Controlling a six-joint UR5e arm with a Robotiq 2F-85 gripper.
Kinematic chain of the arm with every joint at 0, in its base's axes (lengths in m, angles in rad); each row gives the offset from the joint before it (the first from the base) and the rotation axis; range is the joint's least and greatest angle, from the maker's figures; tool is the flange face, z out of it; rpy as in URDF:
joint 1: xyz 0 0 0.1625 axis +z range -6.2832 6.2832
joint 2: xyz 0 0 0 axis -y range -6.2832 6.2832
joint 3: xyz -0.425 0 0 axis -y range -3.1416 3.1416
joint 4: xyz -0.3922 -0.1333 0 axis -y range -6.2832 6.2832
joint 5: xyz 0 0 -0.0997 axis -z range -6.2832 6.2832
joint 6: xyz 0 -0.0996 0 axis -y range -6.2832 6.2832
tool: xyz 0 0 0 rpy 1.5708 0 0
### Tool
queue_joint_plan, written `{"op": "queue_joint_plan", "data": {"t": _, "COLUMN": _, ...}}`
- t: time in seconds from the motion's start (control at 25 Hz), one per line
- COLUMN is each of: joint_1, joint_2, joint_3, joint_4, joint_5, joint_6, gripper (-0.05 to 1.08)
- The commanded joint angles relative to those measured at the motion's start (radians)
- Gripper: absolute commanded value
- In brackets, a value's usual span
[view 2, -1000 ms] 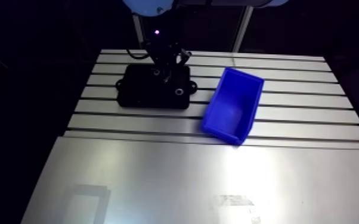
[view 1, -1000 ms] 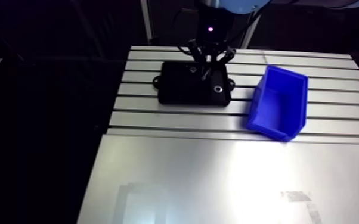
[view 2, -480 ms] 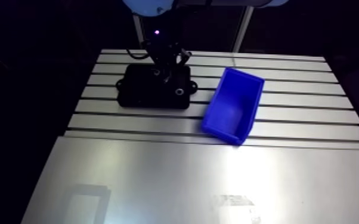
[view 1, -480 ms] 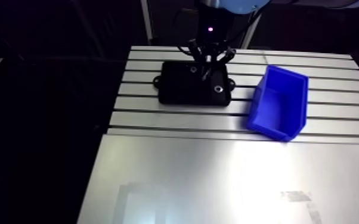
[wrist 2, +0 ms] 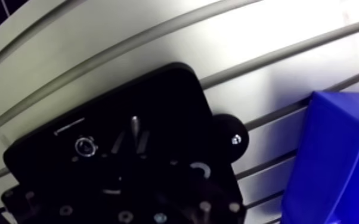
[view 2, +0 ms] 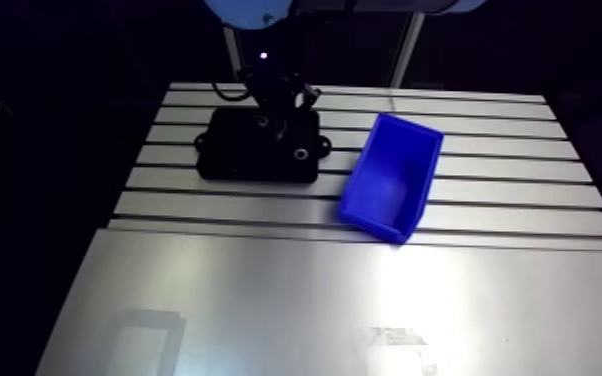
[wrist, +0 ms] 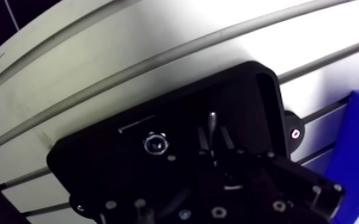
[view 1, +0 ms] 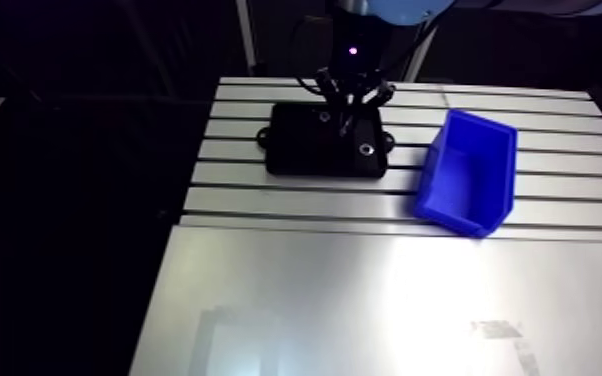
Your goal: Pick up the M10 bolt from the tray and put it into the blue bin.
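Fingers (wrist: 203,140) looked clamped on bolt (wrist: 213,120), tbh hard to see, dark on dark. Bolt hung just over tray (view 1: 305,150), shank poking out ahead. Bin (view 1: 470,170) sat beside tray on bench (view 1: 365,290), not touching. Imo: lift straight up, clear tray lip, firm squeeze, centre over bin before release.

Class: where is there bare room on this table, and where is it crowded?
Free: the smooth metal sheet in front of the black plastic tray and blue plastic bin; the slotted aluminium table beyond the bin. Crowded: between tray and bin, and over the tray, under the end effector.
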Motion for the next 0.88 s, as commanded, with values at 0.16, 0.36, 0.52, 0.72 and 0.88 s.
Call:
{"op": "queue_joint_plan", "data": {"t": 0.16, "joint_1": 0.000, "joint_2": 0.000, "joint_3": 0.001, "joint_4": -0.001, "joint_5": -0.002, "joint_6": 0.000, "gripper": 0.85}}
{"op": "queue_joint_plan", "data": {"t": 0.36, "joint_1": 0.000, "joint_2": -0.001, "joint_3": 0.001, "joint_4": -0.001, "joint_5": -0.002, "joint_6": -0.002, "gripper": 0.93}}
{"op": "queue_joint_plan", "data": {"t": 0.52, "joint_1": 0.000, "joint_2": -0.009, "joint_3": 0.001, "joint_4": -0.001, "joint_5": -0.005, "joint_6": 0.000, "gripper": 0.99}}
{"op": "queue_joint_plan", "data": {"t": 0.72, "joint_1": 0.000, "joint_2": -0.020, "joint_3": -0.001, "joint_4": 0.003, "joint_5": -0.003, "joint_6": 0.000, "gripper": 1.03}}
{"op": "queue_joint_plan", "data": {"t": 0.88, "joint_1": 0.002, "joint_2": -0.040, "joint_3": 0.001, "joint_4": 0.012, "joint_5": -0.003, "joint_6": 0.000, "gripper": 1.05}}
